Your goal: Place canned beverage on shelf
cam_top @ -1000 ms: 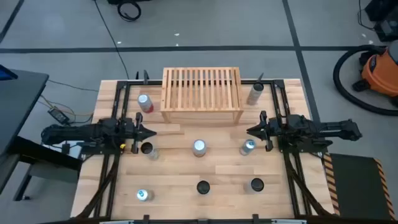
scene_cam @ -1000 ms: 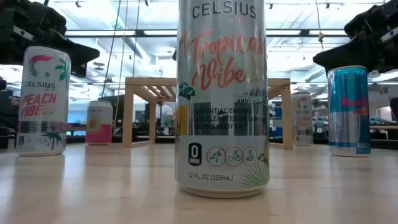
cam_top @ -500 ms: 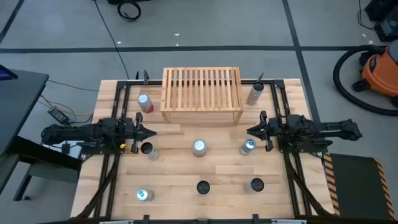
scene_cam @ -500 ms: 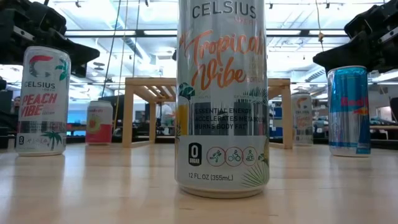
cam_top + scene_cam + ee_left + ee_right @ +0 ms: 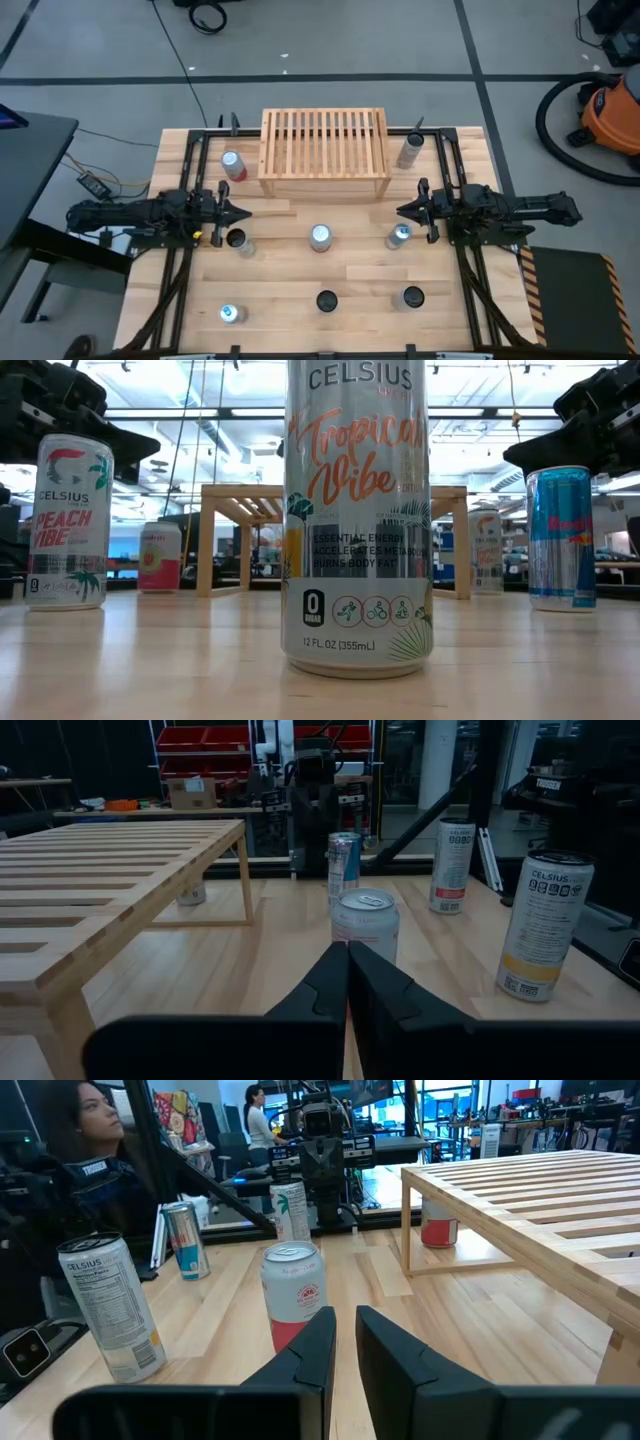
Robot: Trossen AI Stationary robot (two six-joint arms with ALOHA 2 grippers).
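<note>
The light wooden shelf stands on its side legs at the table's far middle, its slatted top bare. Several cans stand upright on the table. A white-and-red can stands at the centre, between my two grippers. A Peach Vibe can stands just near of my left gripper, which is shut. A blue can stands just near of my right gripper, whose fingers show a narrow gap with nothing in it. Both grippers point level at the centre can.
A pink can stands left of the shelf and a grey can right of it. Three more cans stand toward the near edge. Bare wood lies in front of the shelf. People show in the room beyond.
</note>
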